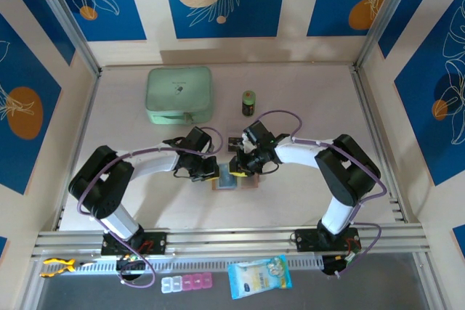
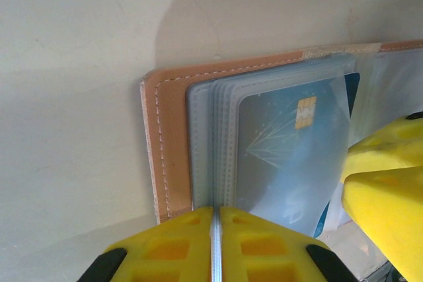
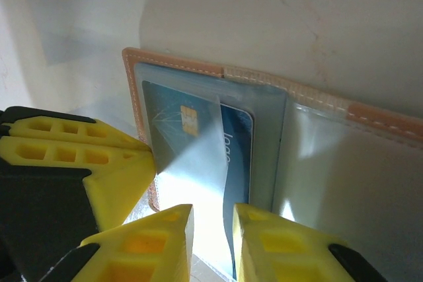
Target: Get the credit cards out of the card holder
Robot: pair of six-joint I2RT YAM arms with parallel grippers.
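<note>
We see the card holder [image 2: 168, 137] open mid-bench [image 1: 290, 205]. The left tool [image 2: 213, 219], at its 9 o'clock, is pinched together on the sleeve edge, probably to pin it down. The right tool [image 3: 211, 212], at 12 o'clock, straddles a blue credit card [image 3: 182, 137]; we cannot tell if it is clamped.

A robot lab booth: table [image 1: 320, 99], blue floral panels [image 1: 254, 5], aluminium rails [image 1: 232, 239]

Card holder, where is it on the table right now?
In the top view the card holder lies open near mid-table, between the left gripper and the right gripper, nearer the arms' bases than the mint-green case.
</note>
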